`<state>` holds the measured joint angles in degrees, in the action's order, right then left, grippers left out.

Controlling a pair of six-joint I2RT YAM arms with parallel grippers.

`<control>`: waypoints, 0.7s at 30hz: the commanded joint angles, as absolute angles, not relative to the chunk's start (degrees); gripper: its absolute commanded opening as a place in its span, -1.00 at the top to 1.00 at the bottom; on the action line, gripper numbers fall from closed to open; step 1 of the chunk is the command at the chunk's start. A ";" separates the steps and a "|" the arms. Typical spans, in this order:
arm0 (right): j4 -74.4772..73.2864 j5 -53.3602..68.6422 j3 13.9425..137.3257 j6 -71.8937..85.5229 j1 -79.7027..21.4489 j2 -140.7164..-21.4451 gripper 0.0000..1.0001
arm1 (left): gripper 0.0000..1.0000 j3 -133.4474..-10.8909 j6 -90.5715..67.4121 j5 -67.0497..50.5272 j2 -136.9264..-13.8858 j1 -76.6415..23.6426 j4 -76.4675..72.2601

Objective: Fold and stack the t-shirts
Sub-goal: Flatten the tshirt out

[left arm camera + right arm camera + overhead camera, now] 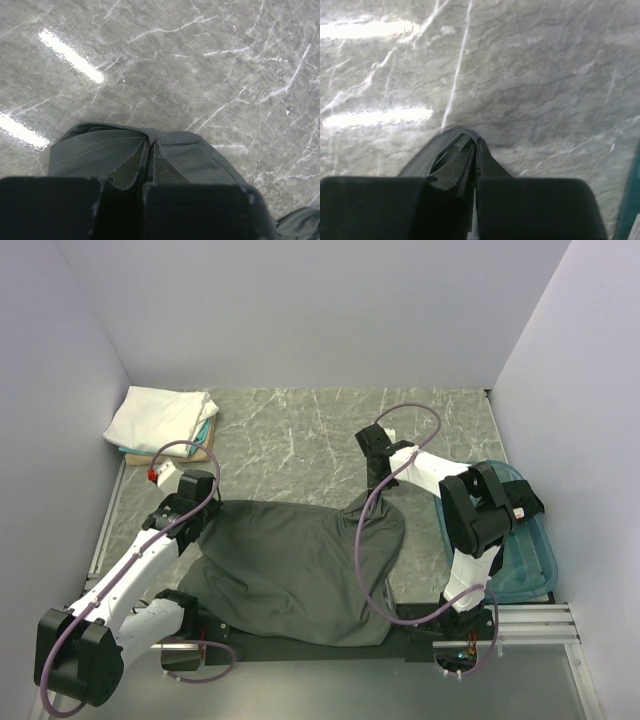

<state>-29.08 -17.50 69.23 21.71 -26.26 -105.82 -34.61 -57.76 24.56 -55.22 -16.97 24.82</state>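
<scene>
- In the overhead view, a dark grey t-shirt [300, 570] is seen spread across the lower middle of the marble table [300, 430].
- The left gripper [212, 505] is placed at the shirt's upper left corner. The right gripper [376, 490] is placed at its upper right corner.
- The grip itself is shown most closely in the wrist views.
- In the left wrist view, the left gripper [146, 182] is closed tight on a pinched fold of the grey shirt [100, 155].
- In the right wrist view, the right gripper [474, 175] is likewise clamped on a ridge of the same cloth [452, 150].
- A stack of folded t-shirts [155, 415], white on top with teal beneath, is seen only from overhead, at the upper left.
- A teal bin [525, 560] is seen there at the right edge, partly hidden by the right arm.
</scene>
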 commanded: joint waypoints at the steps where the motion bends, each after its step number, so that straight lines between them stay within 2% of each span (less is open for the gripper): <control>1: -26.81 -18.01 69.70 23.11 -25.05 -105.65 1.00 | 0.99 -35.59 -57.92 26.80 -53.88 -16.79 25.75; 10: -28.82 -24.25 69.35 23.56 -23.73 -93.18 1.00 | 0.99 -40.77 -59.94 28.92 -49.76 -16.79 30.32; 16: -32.34 -26.36 70.40 22.06 -23.73 -73.17 1.00 | 0.99 -50.08 -60.21 29.62 -43.17 -16.79 33.31; 21: -37.08 -26.28 77.86 20.57 -23.73 -60.23 1.00 | 0.99 -60.19 -57.49 29.44 -37.36 -16.79 32.44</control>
<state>-34.17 -24.03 72.51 22.02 -24.10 -66.74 -54.19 -59.29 27.83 -40.91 -16.97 33.45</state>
